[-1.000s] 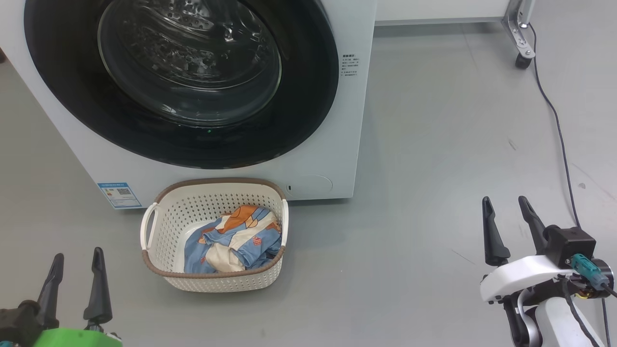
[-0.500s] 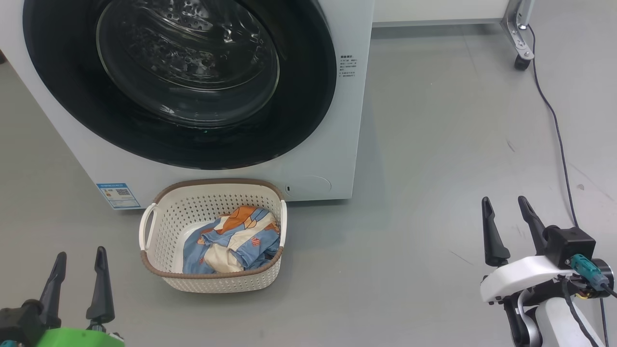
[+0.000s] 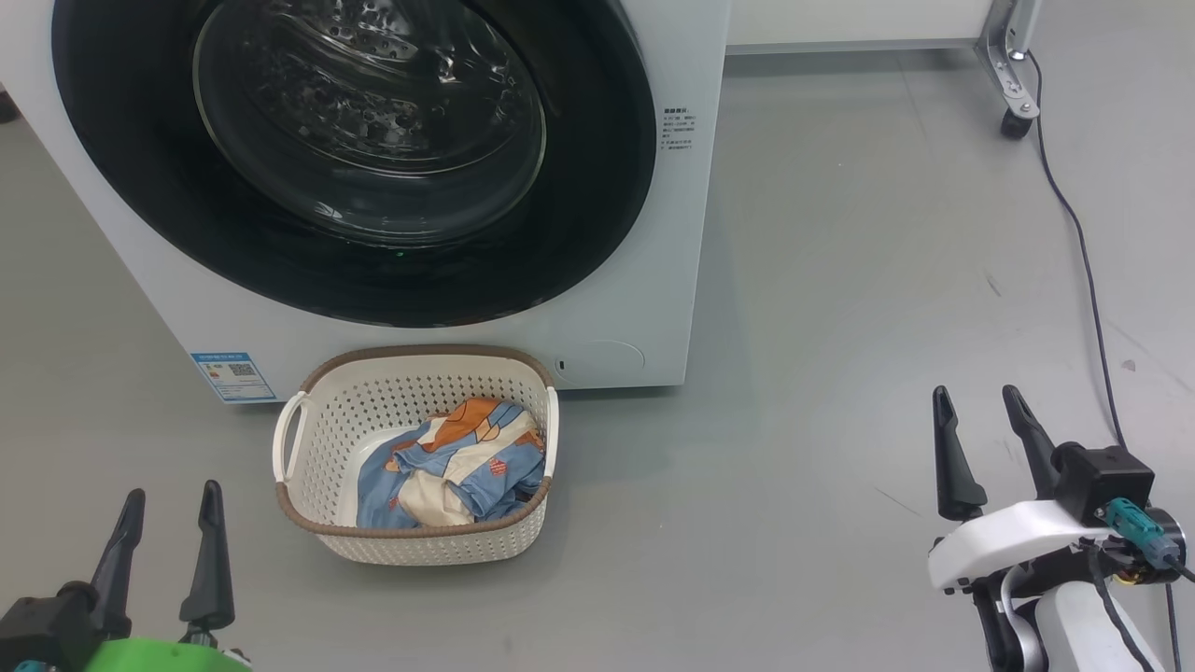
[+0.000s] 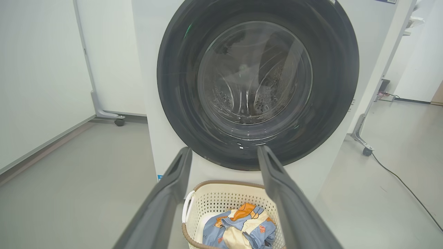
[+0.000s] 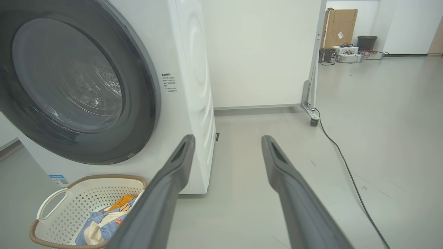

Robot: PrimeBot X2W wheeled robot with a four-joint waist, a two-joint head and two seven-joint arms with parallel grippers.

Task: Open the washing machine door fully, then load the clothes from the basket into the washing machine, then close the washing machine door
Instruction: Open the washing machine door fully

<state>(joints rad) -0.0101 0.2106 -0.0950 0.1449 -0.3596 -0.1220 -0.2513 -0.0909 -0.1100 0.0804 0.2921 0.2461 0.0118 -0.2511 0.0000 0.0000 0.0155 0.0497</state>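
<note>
- The left gripper (image 3: 175,493) hovers over the grey floor (image 3: 794,448) at the lower left of the head view. Its fingers point up the view and are spread wide, with nothing between them.
- The right gripper (image 3: 974,392) hovers at the lower right, well apart from the basket. Its two dark fingers are likewise spread wide and empty.
- The basket (image 3: 420,353) stands on the floor between the two grippers and farther forward, nearer the left one. Its back rim is just in front of the washing machine base.
- The clothes (image 3: 457,462) lie crumpled inside the basket toward its right side: light blue fabric with orange and cream patches. Bare basket floor shows to their left.
- The washing machine (image 3: 667,280) stands directly behind the basket. A blue sticker (image 3: 231,376) sits at its lower left corner and a round cover (image 3: 605,359) at its lower right.
- The washing machine door (image 3: 597,187) is shut, its black rim lying flat against the white front. The steel drum shows through the glass.
- To the right of the machine, a dark cable (image 3: 1083,252) runs across the floor up to a caster (image 3: 1016,124) on a metal frame.
- In the right wrist view, a cardboard box (image 5: 342,22) stands by the far wall.
</note>
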